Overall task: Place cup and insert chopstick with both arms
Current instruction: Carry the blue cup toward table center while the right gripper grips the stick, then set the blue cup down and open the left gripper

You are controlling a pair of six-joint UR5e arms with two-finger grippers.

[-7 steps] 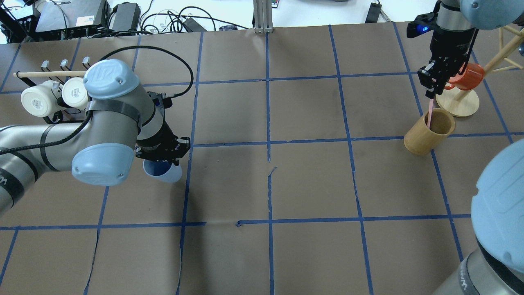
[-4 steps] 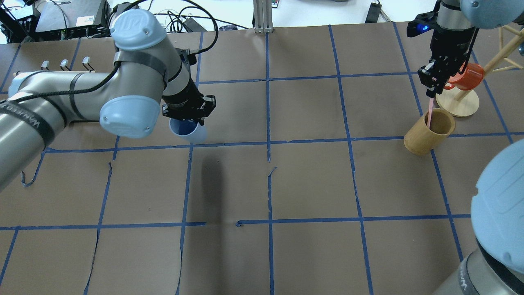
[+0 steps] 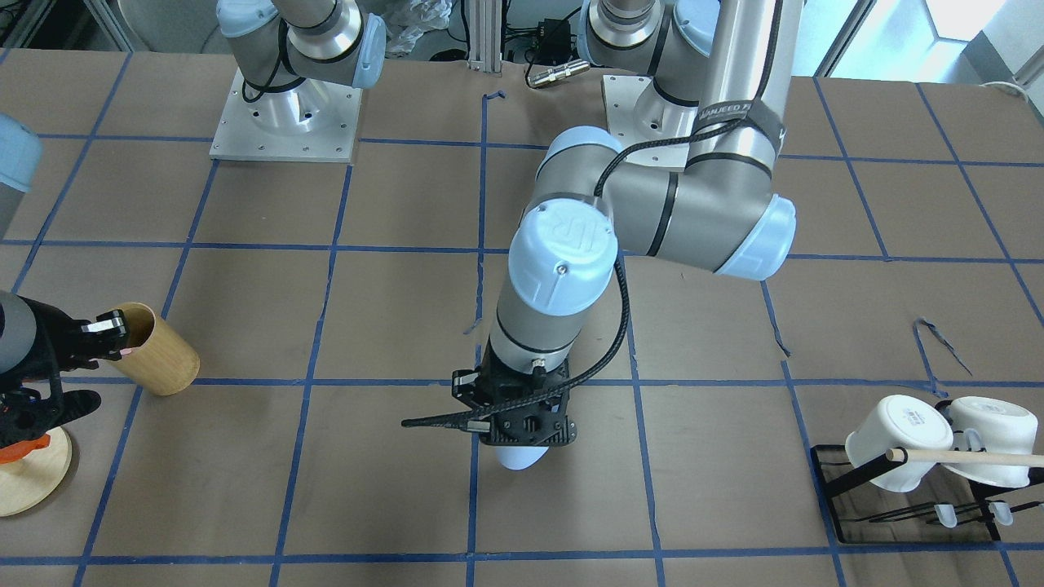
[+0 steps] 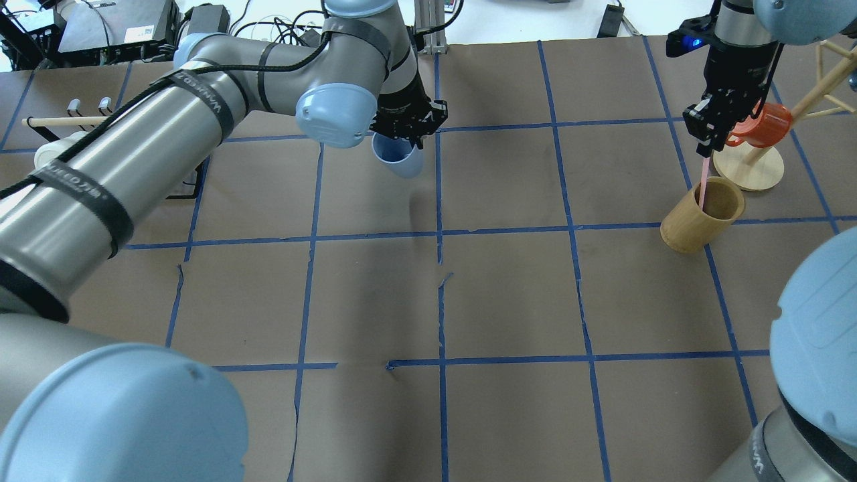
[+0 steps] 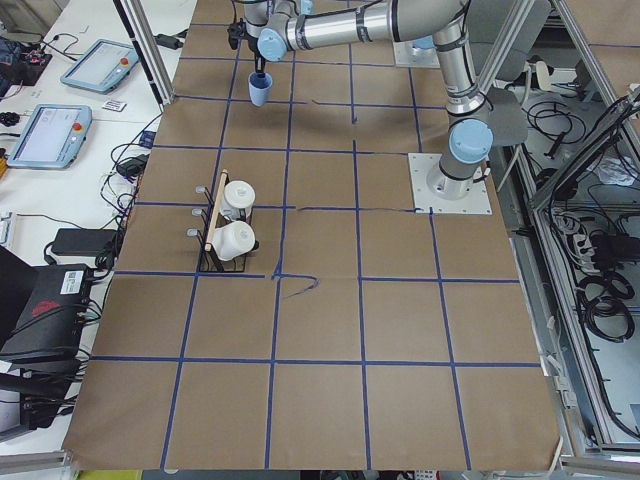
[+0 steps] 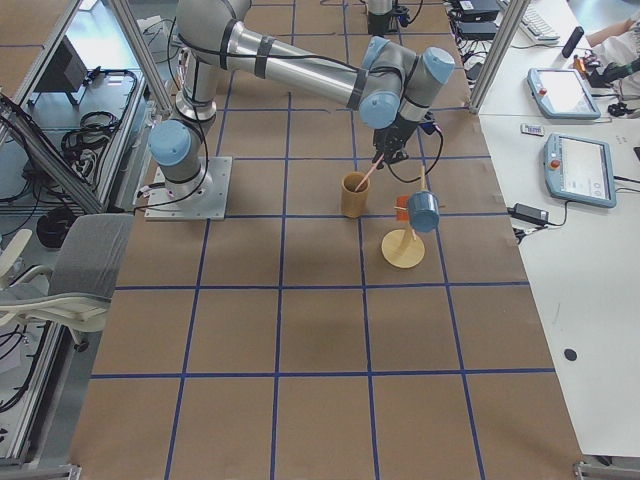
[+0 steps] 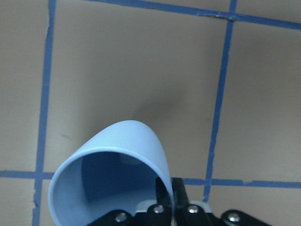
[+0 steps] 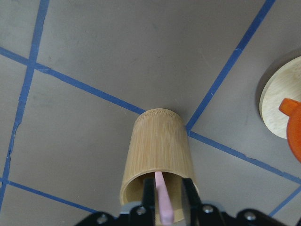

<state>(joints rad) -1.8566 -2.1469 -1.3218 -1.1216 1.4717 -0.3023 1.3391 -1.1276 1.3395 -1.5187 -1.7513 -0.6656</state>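
Note:
My left gripper (image 4: 405, 128) is shut on the rim of the light blue cup (image 4: 399, 159), one finger inside and one outside. It holds the cup over the far middle of the table, by the centre tape line. The cup also shows in the left wrist view (image 7: 117, 160) and the front view (image 3: 518, 456). My right gripper (image 4: 708, 137) is closing on a pale pink chopstick (image 4: 703, 182) at the far right. The chopstick's lower end hangs inside the tan bamboo cup (image 4: 699, 217), as the right wrist view shows (image 8: 161, 200).
A black rack with two white mugs (image 3: 897, 440) and a beige wooden rod (image 3: 962, 458) stands at the robot's far left. A wooden mug tree (image 4: 748, 167) with an orange mug (image 4: 766, 124) stands just beyond the bamboo cup. Blue tape lines grid the brown table cover (image 4: 509, 294).
My left arm has carried the blue cup from beside the mug rack away from the robot and rightward to the centre line. The right gripper and chopstick have barely moved.

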